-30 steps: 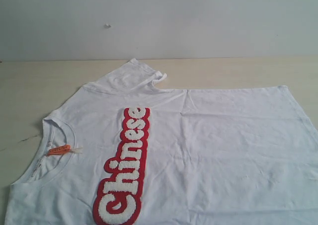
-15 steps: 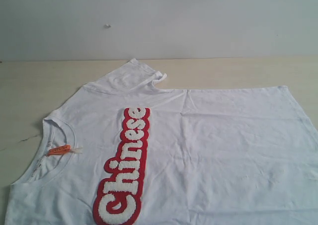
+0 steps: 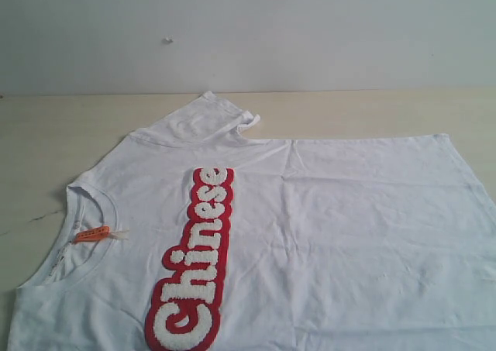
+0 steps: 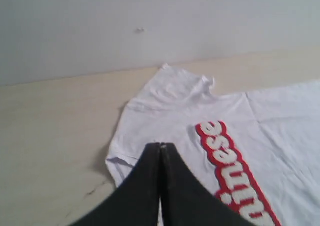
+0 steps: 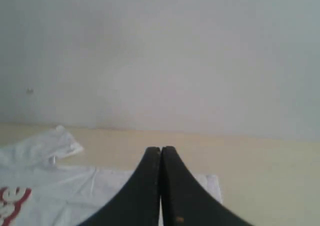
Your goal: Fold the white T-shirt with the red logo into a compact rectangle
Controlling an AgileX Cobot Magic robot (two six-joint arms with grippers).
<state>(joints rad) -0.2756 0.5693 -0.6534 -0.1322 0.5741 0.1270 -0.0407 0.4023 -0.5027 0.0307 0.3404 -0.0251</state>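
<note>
Exterior view, shirt: the thin white cotton short-sleeved T-shirt (image 3: 349,227) lies flat and chest up on the pale wooden counter (image 3: 46,134), neck to the left, hem to the right, its near edge cut off by the frame.
Exterior view, handling: it looks light, limp and quick to wrinkle. The fuzzy red-and-white "Chinese" logo band (image 3: 198,266) looks thicker and stiffer. It is best pinched at the far shoulder and the far hem corner.
Left wrist view: the black left end effector (image 4: 161,148), which the exterior view does not show, is clenched on nothing over the shirt's neck end.
Right wrist view: the black right end effector (image 5: 160,152) is likewise clenched and empty, near the hem's far corner.

Closed left hand (image 4: 161,146) over white T-shirt (image 4: 172,109)
</note>
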